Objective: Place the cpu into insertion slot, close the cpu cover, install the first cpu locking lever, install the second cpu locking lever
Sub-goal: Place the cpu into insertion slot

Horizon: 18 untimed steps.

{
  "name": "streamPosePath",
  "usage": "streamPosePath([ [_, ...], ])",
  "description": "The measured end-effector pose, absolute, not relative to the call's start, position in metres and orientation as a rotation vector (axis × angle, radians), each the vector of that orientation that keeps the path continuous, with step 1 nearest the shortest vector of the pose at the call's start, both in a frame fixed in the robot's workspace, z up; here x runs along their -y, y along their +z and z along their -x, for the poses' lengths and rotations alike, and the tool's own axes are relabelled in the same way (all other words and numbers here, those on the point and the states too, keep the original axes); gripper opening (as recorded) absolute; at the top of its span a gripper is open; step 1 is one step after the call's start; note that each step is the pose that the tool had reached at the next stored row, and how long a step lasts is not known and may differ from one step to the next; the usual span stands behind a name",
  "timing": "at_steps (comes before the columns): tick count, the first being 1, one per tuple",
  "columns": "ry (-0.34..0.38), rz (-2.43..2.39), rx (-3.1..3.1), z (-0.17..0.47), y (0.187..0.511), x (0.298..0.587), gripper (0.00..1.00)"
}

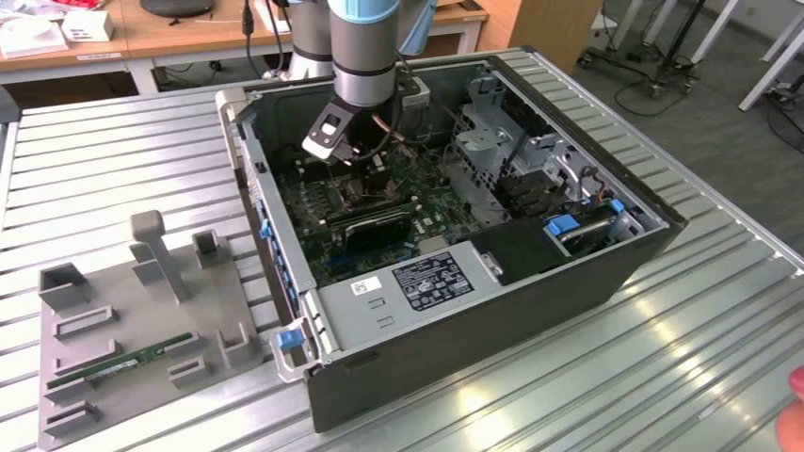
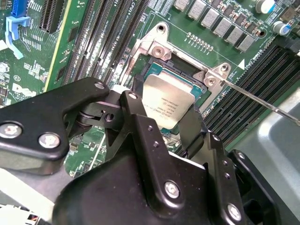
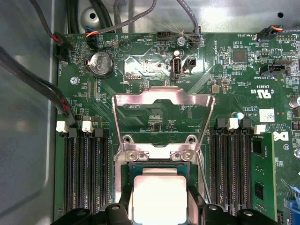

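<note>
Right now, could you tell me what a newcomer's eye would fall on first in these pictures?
The silver cpu draws the eye first, clamped between the jaws of the gripper at its socket, in both wrist views. Next to it, the cpu cover stands swung open. In the exterior view, the arm reaches down into an open computer case.
</note>
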State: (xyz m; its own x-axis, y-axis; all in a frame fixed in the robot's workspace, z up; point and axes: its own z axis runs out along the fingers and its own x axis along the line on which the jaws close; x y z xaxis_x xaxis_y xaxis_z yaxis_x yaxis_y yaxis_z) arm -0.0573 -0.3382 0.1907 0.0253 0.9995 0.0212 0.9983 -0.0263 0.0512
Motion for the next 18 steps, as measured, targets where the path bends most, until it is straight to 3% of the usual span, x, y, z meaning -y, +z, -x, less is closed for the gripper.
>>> streamPosePath([
  [18,0.08,-2.236,-2.175,0.0589,0.1904,0.3376,0.54],
])
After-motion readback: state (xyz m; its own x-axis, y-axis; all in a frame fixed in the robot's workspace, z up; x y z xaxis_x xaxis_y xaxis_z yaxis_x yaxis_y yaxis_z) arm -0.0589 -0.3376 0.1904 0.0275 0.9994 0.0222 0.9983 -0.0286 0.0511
